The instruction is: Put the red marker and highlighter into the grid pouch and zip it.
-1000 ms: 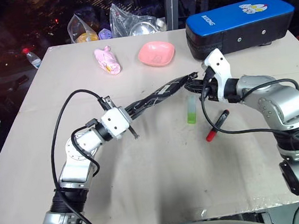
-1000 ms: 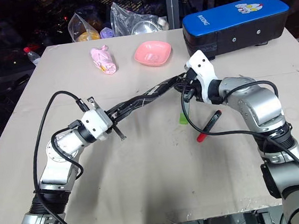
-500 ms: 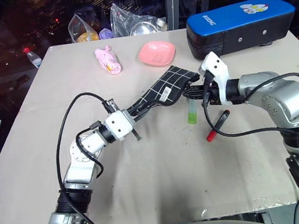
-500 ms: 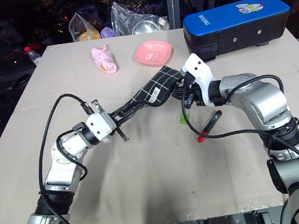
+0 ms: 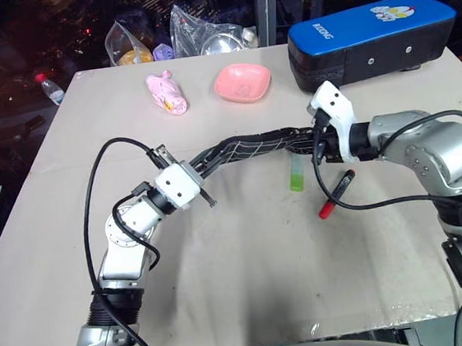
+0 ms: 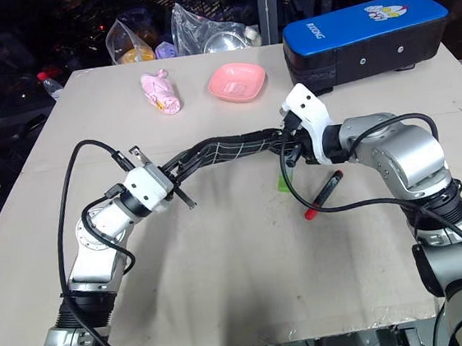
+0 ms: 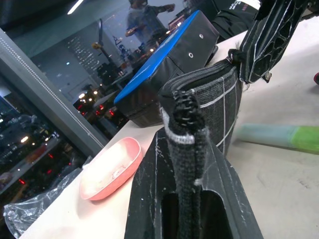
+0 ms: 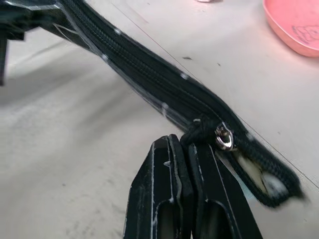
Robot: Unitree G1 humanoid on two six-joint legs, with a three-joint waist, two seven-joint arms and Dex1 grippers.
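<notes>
— What are the tools doing?
— The left tool (image 5: 200, 172) is clamped on one end of the grid pouch (image 5: 249, 147); the right tool (image 5: 317, 141) is pinched shut at its zipper pull (image 8: 223, 137), so the pouch hangs stretched above the desk (image 5: 224, 264).
— And the pens?
— The highlighter (image 5: 296, 172) and the red marker (image 5: 336, 193) lie on the desk under the right arm.

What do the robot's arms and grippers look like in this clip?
Both arms are silver-grey metal with black joints and loose black cables looping along them. Each wrist carries a white housing. The left gripper and right gripper each have two slim black fingers, scuffed with pale scratches.
</notes>
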